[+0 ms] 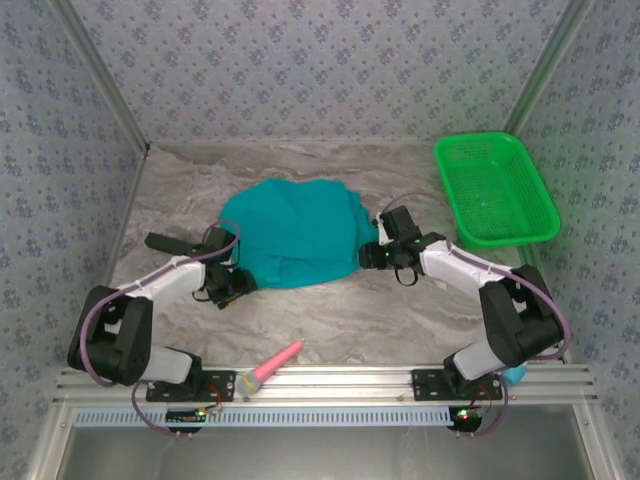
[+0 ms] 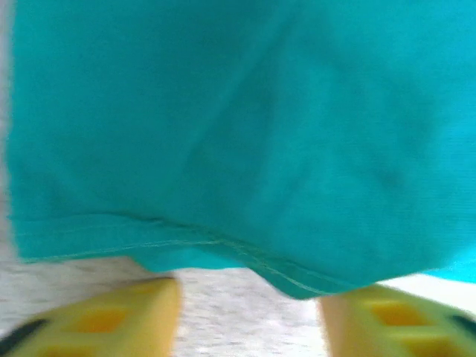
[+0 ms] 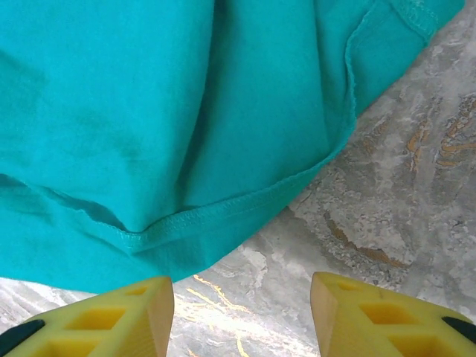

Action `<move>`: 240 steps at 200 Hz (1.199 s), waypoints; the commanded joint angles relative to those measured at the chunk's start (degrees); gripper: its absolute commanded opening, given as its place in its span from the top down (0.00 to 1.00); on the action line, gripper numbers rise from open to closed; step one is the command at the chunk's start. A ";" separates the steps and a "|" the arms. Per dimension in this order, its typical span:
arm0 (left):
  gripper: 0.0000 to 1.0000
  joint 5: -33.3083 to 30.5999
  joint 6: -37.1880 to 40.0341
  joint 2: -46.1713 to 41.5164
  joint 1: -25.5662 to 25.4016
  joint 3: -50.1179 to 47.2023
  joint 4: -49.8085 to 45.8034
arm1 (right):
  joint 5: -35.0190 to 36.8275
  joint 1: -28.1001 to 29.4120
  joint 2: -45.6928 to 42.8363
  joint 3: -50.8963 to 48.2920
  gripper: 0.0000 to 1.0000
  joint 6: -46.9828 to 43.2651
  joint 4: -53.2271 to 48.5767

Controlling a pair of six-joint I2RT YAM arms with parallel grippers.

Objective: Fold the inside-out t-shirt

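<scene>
The inside-out t-shirt (image 1: 295,232) lies as a crumpled teal heap in the middle of the marble table (image 1: 330,320). My left gripper (image 1: 233,283) sits at the heap's near-left edge. In the blurred left wrist view, the left gripper (image 2: 249,316) has its yellow fingers (image 2: 126,316) apart. Bare table lies between them and the stitched hem (image 2: 223,245) is just ahead. My right gripper (image 1: 371,256) is at the heap's right edge. In the right wrist view, the right gripper (image 3: 242,305) stands open over bare table. The shirt's hem (image 3: 223,212) lies just beyond its fingertips.
A green plastic basket (image 1: 495,190) stands at the back right of the table. A pink, cone-shaped tool (image 1: 272,366) rests on the rail at the near edge. Patterned walls close in the left, back and right sides.
</scene>
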 commanded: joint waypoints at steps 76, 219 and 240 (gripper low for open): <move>1.00 -8.23 5.67 -14.97 2.55 8.11 -10.90 | 0.25 -2.08 1.22 1.34 0.47 1.53 -3.40; 0.70 -4.86 2.59 1.13 5.09 -2.07 11.00 | 2.23 -1.64 2.58 3.66 0.46 4.60 -3.84; 1.00 -3.41 5.57 2.95 6.19 0.05 8.35 | 4.96 -3.27 1.73 2.75 0.43 6.45 -4.25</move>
